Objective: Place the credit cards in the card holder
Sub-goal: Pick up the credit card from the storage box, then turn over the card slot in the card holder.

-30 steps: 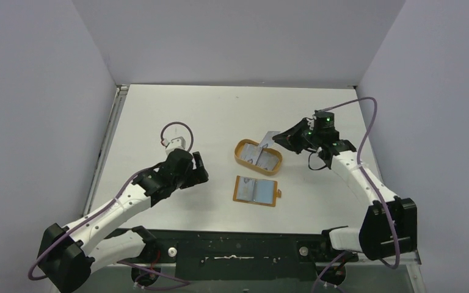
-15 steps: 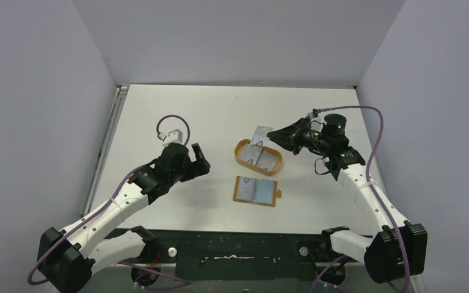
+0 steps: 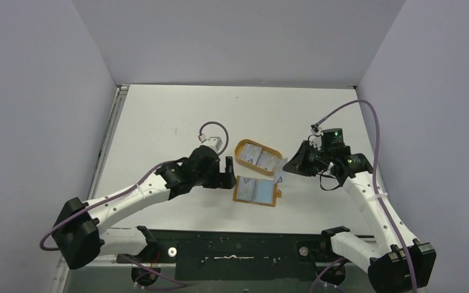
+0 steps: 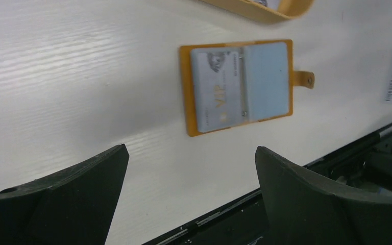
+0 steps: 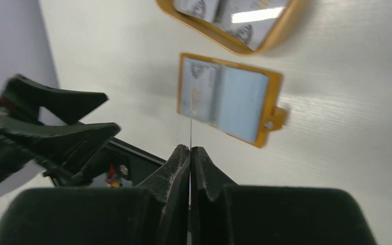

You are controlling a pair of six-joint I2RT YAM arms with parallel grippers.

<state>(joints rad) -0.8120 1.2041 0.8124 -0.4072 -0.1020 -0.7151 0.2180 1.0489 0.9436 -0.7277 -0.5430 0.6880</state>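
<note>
The orange-brown card holder (image 3: 255, 190) lies open and flat on the table, with a printed card (image 4: 217, 87) in its left pocket and its snap tab (image 4: 304, 78) pointing right. My right gripper (image 3: 288, 166) is shut on a credit card (image 3: 279, 171), which shows edge-on (image 5: 190, 120) in the right wrist view, just above the holder's (image 5: 227, 97) right side. My left gripper (image 3: 227, 173) stands wide open just left of the holder (image 4: 240, 84), with nothing between its fingers (image 4: 81, 194). More credit cards (image 3: 259, 157) lie in the oval tray.
The tan-rimmed oval tray (image 3: 240, 155) sits just behind the holder. The table's black front rail (image 3: 238, 244) runs close below the holder. Grey walls enclose the table on three sides.
My left arm has swung right to the holder's left side and its jaws have opened fully. My right gripper has carried the card from above the tray down to the holder's right edge.
</note>
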